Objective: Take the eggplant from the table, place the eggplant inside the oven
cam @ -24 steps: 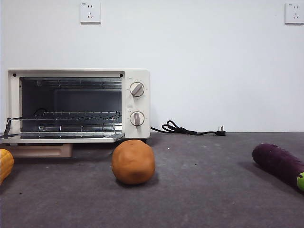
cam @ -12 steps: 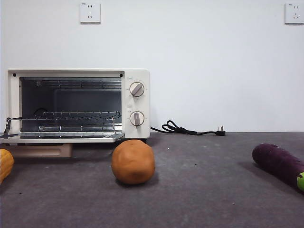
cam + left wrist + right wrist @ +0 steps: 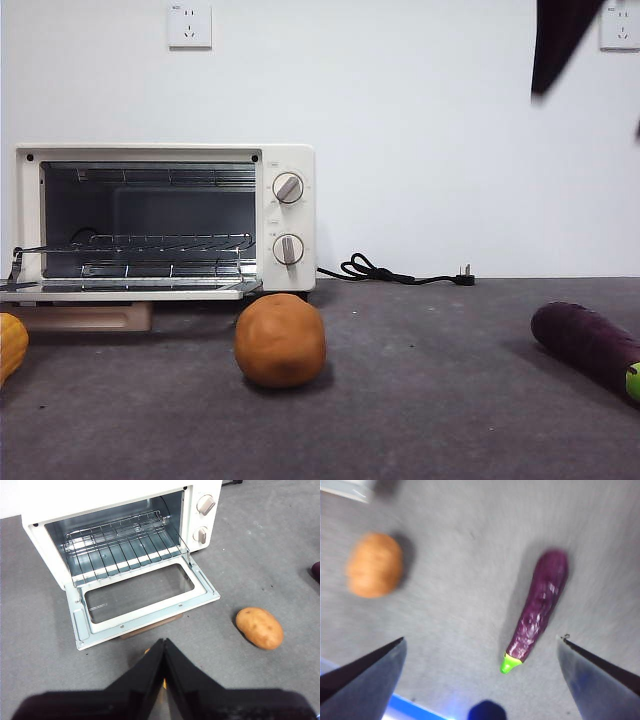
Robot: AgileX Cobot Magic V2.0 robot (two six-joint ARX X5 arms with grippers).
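The dark purple eggplant (image 3: 588,346) lies on the grey table (image 3: 430,420) at the far right, its green cap toward the front edge. Seen from the right wrist, the eggplant (image 3: 539,610) lies below and between the wide-apart jaws of my right gripper (image 3: 480,647), which is open and empty, well above it. A black tip of that arm (image 3: 556,40) shows at the top right of the front view. The cream oven (image 3: 160,220) stands at the left with its door (image 3: 140,597) folded down and the wire rack (image 3: 120,542) bare. My left gripper (image 3: 164,647) is shut, hovering before the door.
A round orange-brown lump (image 3: 281,340) sits in front of the oven's knob side. A yellow-orange thing (image 3: 10,345) peeks in at the left edge. A black power cord (image 3: 395,272) lies by the back wall.
A black arm tip has come into the front view at the top right corner. The eggplant, the lump and the oven have not moved.
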